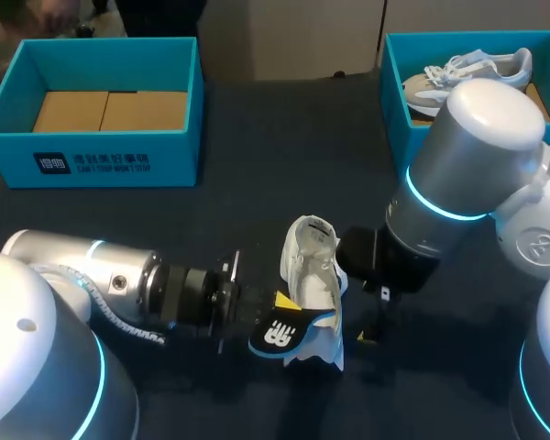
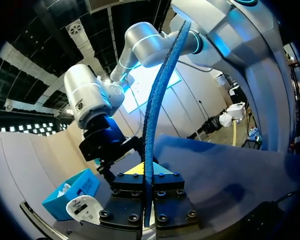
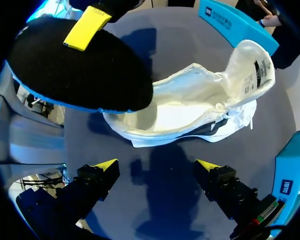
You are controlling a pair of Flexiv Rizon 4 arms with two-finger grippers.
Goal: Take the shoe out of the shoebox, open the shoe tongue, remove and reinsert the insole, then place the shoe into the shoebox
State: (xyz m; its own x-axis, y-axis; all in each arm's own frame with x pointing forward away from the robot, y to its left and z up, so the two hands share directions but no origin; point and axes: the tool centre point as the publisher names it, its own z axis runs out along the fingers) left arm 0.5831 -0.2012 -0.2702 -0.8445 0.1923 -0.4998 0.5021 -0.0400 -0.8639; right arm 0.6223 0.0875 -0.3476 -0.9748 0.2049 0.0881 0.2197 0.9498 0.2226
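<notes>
My left pincer (image 2: 147,170) is clamped on the insole (image 3: 80,70), gripping it near one end so that most of its length stands free. My right pincer (image 3: 157,170) hangs over the desk just to the right of the white sneaker (image 3: 190,100) with its yellow tips well apart and nothing between them.

The sneaker rests on the desk (image 1: 257,165), a little toward 6 o'clock from the middle. The left pincer is at its 9 o'clock and the right pincer at its 3 o'clock. A teal shoebox (image 1: 92,151) holding only cardboard sits at 10 o'clock, and I take it to be the sneaker's home. Another shoebox (image 1: 396,82) at 2 o'clock holds a second sneaker (image 1: 467,73).

I judge the insole is out and the step now is to put it back in. To do that well, I should aim the free end into the mouth of the sneaker and slide it low along the floor toward the toe. The right pincer should steady the heel or hold the tongue (image 3: 252,65) back, because the light shoe will probably skid or tip under the push.

The sneaker is white with a dark and blue sole edge. Its tongue is folded well up, the pale interior is bare, and the laces are loose. The insole is black on one face with a blue edge, thin and bending.
</notes>
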